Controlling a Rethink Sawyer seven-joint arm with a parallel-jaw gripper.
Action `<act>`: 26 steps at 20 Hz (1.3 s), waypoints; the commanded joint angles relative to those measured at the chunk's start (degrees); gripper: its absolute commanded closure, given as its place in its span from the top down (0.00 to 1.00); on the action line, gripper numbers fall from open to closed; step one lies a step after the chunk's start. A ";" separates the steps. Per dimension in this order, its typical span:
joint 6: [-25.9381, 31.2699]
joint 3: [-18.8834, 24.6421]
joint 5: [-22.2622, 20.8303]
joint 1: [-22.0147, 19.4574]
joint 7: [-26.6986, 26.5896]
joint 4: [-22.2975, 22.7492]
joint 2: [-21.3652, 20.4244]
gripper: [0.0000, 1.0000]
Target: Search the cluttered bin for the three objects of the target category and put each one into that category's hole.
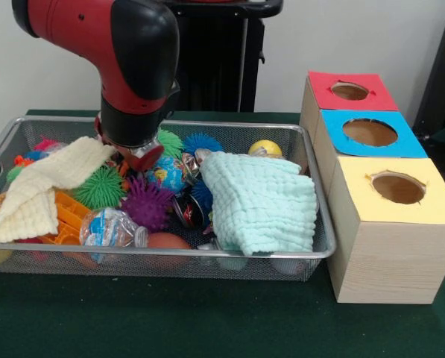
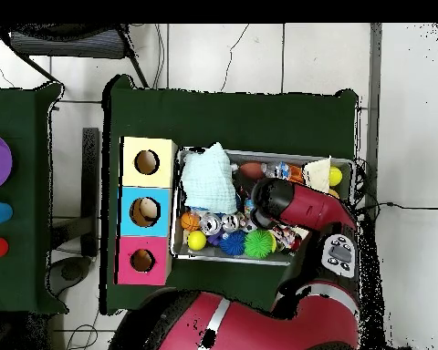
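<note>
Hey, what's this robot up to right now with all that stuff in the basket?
A red and black arm reaches down into the wire basket, which is packed with spiky balls, small toys and two cloths. Its gripper is low among the toys in the basket's middle, but whether it holds anything cannot be seen. Beside the basket stand three boxes with holes: red, blue and yellow.

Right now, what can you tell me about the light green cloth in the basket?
The light green cloth looks soft and waffle-textured, like a folded washcloth. It lies rumpled in the silver mesh basket, at the end nearest the three boxes, draped over toys so only bits peek out below. One corner rests near a yellow ball. The robot arm is not touching it.
</note>
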 commanded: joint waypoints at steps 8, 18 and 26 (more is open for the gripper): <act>6.54 10.51 5.24 -3.44 0.06 9.24 -11.80 0.00; 6.05 20.68 10.63 -7.05 -3.90 13.97 -21.24 0.00; 3.32 22.66 13.01 -5.31 0.69 18.79 -24.88 0.00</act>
